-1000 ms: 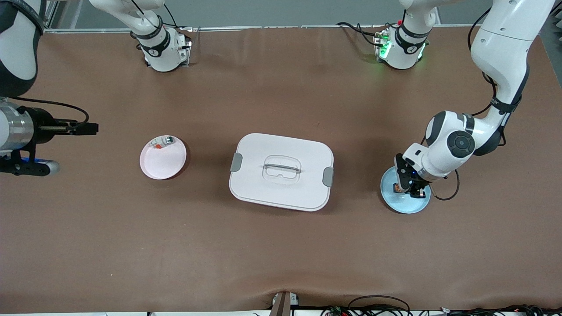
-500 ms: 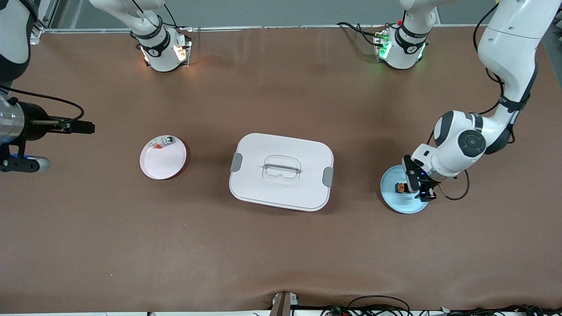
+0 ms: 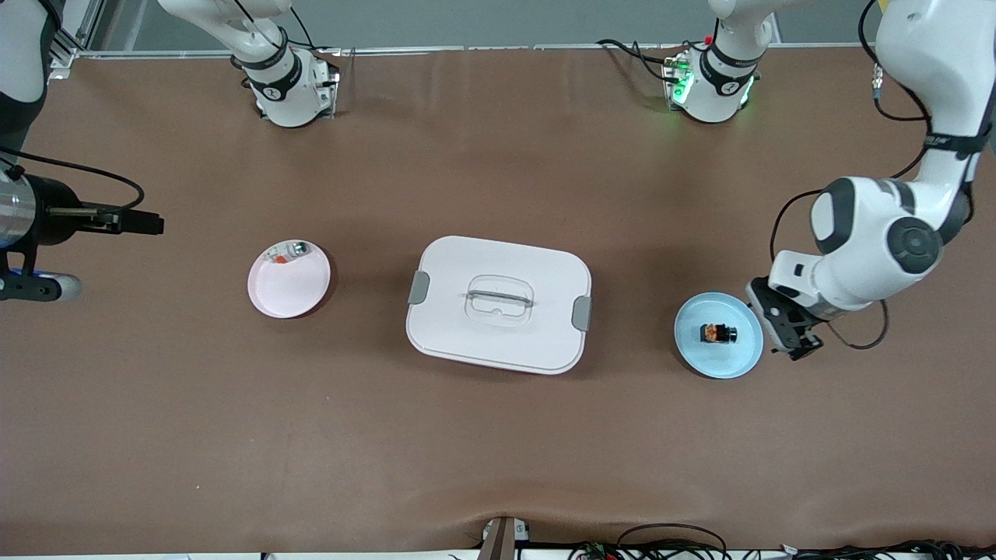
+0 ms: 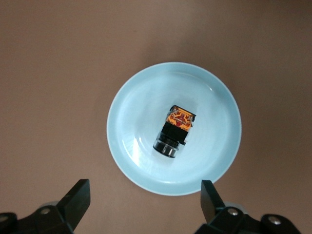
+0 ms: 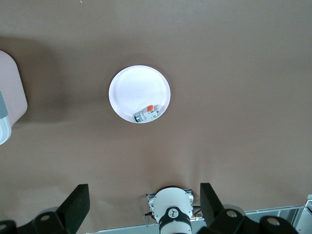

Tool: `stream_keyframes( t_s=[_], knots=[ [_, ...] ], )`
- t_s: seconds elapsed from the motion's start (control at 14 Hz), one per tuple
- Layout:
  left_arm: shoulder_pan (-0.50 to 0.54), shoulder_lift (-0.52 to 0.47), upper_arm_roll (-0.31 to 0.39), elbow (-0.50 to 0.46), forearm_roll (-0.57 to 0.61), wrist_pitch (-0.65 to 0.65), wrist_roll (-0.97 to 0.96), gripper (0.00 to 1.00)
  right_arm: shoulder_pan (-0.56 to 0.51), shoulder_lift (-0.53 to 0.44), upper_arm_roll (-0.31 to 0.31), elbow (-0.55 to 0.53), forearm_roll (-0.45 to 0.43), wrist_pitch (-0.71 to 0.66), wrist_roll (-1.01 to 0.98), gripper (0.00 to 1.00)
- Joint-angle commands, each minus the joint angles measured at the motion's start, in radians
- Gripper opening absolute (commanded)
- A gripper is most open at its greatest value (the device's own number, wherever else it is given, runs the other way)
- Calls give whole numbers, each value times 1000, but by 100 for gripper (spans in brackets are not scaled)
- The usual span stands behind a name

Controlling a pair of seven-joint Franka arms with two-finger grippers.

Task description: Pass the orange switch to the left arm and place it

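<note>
The orange switch (image 3: 717, 333) lies on its side on a light-blue plate (image 3: 720, 359) toward the left arm's end of the table. In the left wrist view the switch (image 4: 175, 130) shows its orange face, in the middle of the plate (image 4: 141, 146). My left gripper (image 3: 792, 336) is open and empty, just off the plate's rim toward the left arm's end of the table; it also shows in the left wrist view (image 4: 144, 190). My right gripper (image 3: 149, 225) is open and empty, held high at the right arm's end, and shows in its own view (image 5: 144, 191). The white box (image 3: 467, 264) stands mid-table between the plates.
A pink plate (image 3: 292, 294) lies toward the right arm's end and holds a small grey-and-clear part (image 3: 286, 252) with an orange-red bit at its rim. Plate (image 5: 136, 87) and part (image 5: 147, 113) show in the right wrist view. Bare brown table surrounds the box.
My left gripper has come off the switch and drawn away from the light-blue plate toward the left arm's end. The switch stays on the plate. My right gripper drifted slightly outward.
</note>
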Motion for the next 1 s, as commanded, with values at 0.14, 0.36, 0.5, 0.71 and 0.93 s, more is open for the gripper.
stream_keyframes(
  t_s=[0.14, 0.36, 0.5, 0.71, 0.93],
  knots=[
    [-2, -66, -18, 134, -20, -208, -443, 100, -31, -47, 4, -33, 29, 27, 6, 100],
    [-4, -121, -24, 173, -20, -318, -716, 100, -31, -96, 3, -112, 30, 77, 7, 100],
    [-4, -172, -24, 173, -15, -351, -872, 100, -31, -220, 3, -311, 30, 201, 7, 100],
    [5, -224, -18, 173, -17, -369, -958, 100, -46, -361, 3, -529, 30, 341, 7, 100],
    [4, -260, -21, 209, -14, -447, -1140, 100, -48, -403, 3, -576, 33, 381, 9, 100]
  ],
)
